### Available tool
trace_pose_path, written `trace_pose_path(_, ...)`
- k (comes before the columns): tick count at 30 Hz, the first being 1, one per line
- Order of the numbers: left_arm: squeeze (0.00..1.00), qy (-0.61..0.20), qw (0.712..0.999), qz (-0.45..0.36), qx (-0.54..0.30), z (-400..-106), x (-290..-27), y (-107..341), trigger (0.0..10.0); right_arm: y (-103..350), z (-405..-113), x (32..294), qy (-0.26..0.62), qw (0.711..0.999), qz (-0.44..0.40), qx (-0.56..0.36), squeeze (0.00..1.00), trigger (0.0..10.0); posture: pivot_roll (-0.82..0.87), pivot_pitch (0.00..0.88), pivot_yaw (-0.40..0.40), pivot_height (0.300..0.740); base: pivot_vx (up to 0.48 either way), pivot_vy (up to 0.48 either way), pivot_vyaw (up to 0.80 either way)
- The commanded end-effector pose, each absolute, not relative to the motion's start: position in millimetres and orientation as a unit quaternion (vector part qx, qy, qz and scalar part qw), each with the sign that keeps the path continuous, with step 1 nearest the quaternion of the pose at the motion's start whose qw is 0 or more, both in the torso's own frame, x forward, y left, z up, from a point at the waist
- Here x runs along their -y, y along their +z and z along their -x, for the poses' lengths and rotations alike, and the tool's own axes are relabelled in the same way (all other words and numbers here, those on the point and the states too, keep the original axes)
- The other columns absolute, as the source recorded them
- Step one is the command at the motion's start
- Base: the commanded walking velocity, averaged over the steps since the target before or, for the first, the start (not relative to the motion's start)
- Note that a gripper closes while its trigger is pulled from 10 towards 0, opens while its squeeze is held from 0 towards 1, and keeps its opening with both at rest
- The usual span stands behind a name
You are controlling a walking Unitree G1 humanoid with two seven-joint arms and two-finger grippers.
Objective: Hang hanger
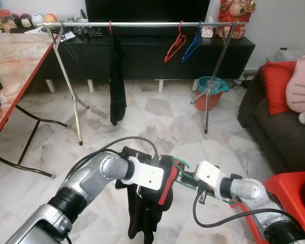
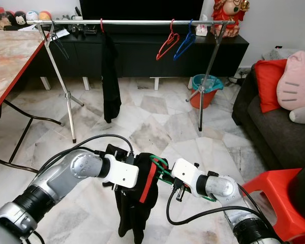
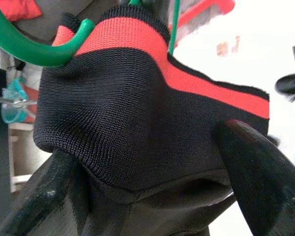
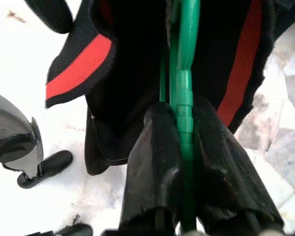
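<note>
Right wrist view shows the right gripper clamped on the green plastic hanger while the left gripper is open at its black, red-striped garment, low before the robot; next comes lifting it to the distant silver clothes rail.

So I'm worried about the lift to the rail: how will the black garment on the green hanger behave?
Probably floppy: the black garment hangs limp below both arms. It likely swings in transit, dangling freely. The green hanger looks stiff, pinched in the right claw; the left claw is open around the knit collar, which may slide.
</note>
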State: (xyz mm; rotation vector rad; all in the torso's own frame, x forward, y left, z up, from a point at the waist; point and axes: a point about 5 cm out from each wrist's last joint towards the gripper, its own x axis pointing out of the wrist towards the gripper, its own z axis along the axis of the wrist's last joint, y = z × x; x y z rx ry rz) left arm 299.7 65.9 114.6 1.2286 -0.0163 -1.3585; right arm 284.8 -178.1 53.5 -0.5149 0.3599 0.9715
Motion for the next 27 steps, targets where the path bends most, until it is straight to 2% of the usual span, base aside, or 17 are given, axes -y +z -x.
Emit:
trace_pose_path(1,0.00,-0.586,0.587,-0.558,0.004,-300,-63,111,10.0,65,-291,171,0.466,0.840,0.242,-0.139,0.00,0.0,0.09,0.000,-0.049,0.732,0.000,0.000,0.00)
trace_pose_path(4,0.00,-0.575,0.575,-0.582,-0.001,-301,-66,108,10.0,65,-291,171,0.466,0.840,0.241,-0.138,0.00,0.0,0.09,0.000,-0.050,0.732,0.000,0.000,0.00)
trace_pose_path(8,0.00,-0.561,0.581,-0.590,0.001,-303,-67,107,10.0,67,-293,172,0.454,0.847,0.244,-0.132,0.00,0.0,0.09,0.000,-0.049,0.732,0.000,0.000,0.00)
trace_pose_path(10,0.00,-0.563,0.601,-0.567,0.006,-302,-68,111,10.0,68,-297,172,0.438,0.855,0.246,-0.127,0.00,0.0,0.09,0.000,-0.048,0.732,0.000,0.000,0.00)
trace_pose_path(14,0.00,-0.547,0.621,-0.562,0.017,-308,-72,120,10.0,67,-299,173,0.428,0.860,0.245,-0.130,0.00,0.0,0.10,0.000,-0.049,0.732,0.000,0.000,0.00)
trace_pose_path(20,0.00,-0.511,0.617,-0.598,0.024,-317,-78,127,10.0,66,-298,169,0.433,0.860,0.238,-0.129,0.00,0.0,0.10,0.000,-0.046,0.732,0.000,0.000,0.00)
trace_pose_path(23,0.00,-0.497,0.601,-0.625,0.034,-320,-78,130,10.0,66,-298,167,0.430,0.862,0.237,-0.125,0.00,0.0,0.10,0.000,-0.045,0.732,0.000,0.000,0.00)
trace_pose_path(27,0.00,-0.484,0.608,-0.628,0.034,-322,-78,130,10.0,73,-306,168,0.395,0.883,0.233,-0.100,0.00,0.0,0.09,0.000,-0.038,0.732,0.000,0.000,0.00)
